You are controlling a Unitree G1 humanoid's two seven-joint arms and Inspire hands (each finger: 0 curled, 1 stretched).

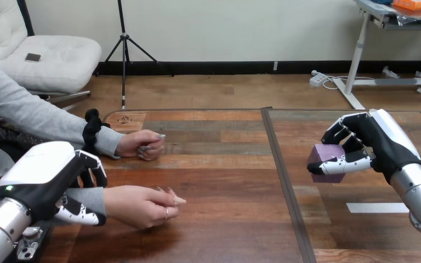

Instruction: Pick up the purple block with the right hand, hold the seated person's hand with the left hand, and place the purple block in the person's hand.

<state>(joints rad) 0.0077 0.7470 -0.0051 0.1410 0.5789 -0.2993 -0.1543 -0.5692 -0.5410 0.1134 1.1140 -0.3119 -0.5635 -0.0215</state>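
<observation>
purple block [323, 152] in right hand [381, 143]

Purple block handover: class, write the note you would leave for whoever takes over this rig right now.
Right hand: shut on the purple block, at the right side of the table.
Left hand: curled round the person's wrist, at the lower left.
The person's nearer hand has loosely curled fingers and is well apart from the block.
Done: block picked up, wrist held.
Left: carry the block across and set it in that hand.
</observation>
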